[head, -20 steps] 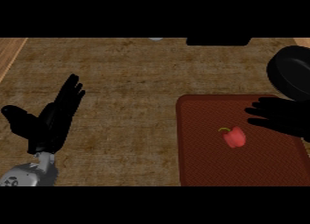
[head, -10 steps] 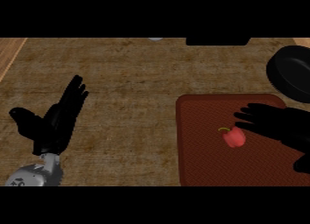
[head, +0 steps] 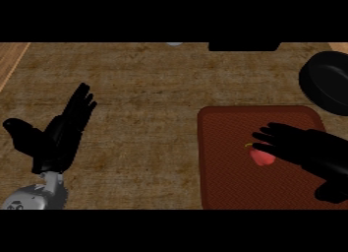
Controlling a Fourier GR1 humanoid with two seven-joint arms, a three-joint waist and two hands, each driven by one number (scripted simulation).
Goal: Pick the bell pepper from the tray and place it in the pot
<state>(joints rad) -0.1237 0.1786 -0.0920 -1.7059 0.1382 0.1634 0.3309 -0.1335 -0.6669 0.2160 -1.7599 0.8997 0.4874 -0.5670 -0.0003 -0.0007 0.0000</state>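
The right hand (head: 318, 155) hovers over the dark red tray (head: 224, 125), its fingers (head: 275, 132) spread apart and holding nothing. The red bell pepper (head: 261, 156) lies on the tray just below the fingertips, partly covered by them, its stem end pointing up and to the left. The black pot (head: 335, 81) sits beyond the fingers, off the tray's far right corner. The left hand (head: 57, 135) hovers open above the tabletop (head: 148, 88), well apart. Since half a second ago, the right hand has slid leftward and now overlaps the pepper; a grasp looks imminent.
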